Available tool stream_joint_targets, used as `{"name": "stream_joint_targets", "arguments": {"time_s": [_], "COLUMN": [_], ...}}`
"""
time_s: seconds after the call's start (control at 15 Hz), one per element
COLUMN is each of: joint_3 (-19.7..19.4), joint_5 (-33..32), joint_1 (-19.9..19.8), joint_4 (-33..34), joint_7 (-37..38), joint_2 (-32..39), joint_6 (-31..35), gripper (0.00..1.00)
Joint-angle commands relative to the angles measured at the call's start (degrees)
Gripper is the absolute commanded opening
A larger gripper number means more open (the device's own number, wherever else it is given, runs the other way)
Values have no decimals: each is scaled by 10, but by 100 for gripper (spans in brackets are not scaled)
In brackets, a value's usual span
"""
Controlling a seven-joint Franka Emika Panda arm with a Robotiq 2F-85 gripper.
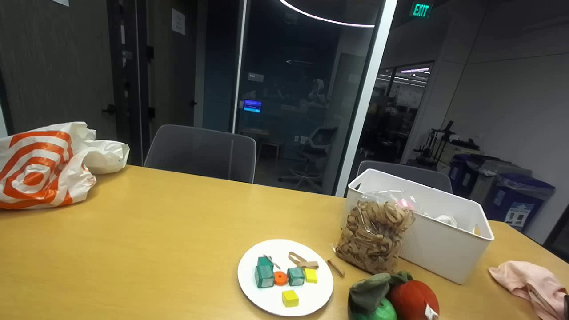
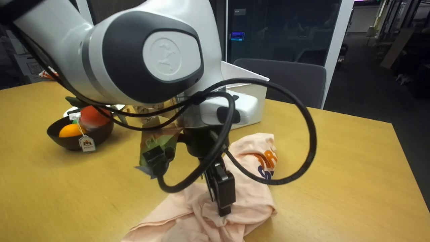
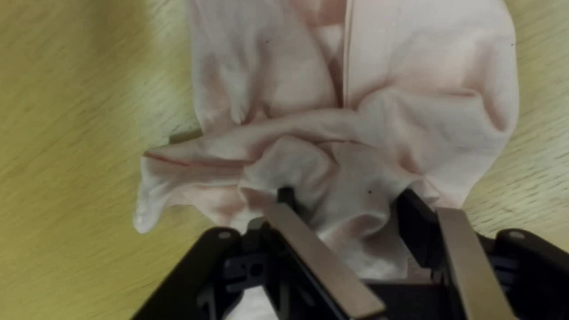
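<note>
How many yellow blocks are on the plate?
2: one yellow block beside a green block, another yellow block apart, nearer the camera, on the plate.

Exterior views across shared table (image 1: 178, 231), wrist view close above cloth (image 3: 329, 126)

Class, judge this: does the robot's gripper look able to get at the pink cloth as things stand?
Probably yes: the gripper is down at the pink cloth, its fingers apart with fabric between, nothing visibly blocking.
</note>
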Motion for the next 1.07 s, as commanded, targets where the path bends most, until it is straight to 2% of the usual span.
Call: {"name": "stream_joint_targets", "arguments": {"time_s": [0.0, 0.13, 0.33, 0.53, 0.67, 0.87, 1.0], "joint_3": [-7, -5, -3, -1, -3, -13, -22], "joint_5": [-1, 6, 16, 58, 151, 294, 357], "joint_1": [13, 17, 24, 36, 53, 84, 98], "joint_4": [-1, -3, -5, -16, -31, -36, -33], "joint_7": [4, -1, -8, -48, -149, -282, -348], "joint_2": [-11, -17, -22, -44, -73, -111, -139], "joint_6": [4, -2, -6, -15, -10, -37, -65], "gripper": [31, 18, 13, 16, 20, 18, 19]}}
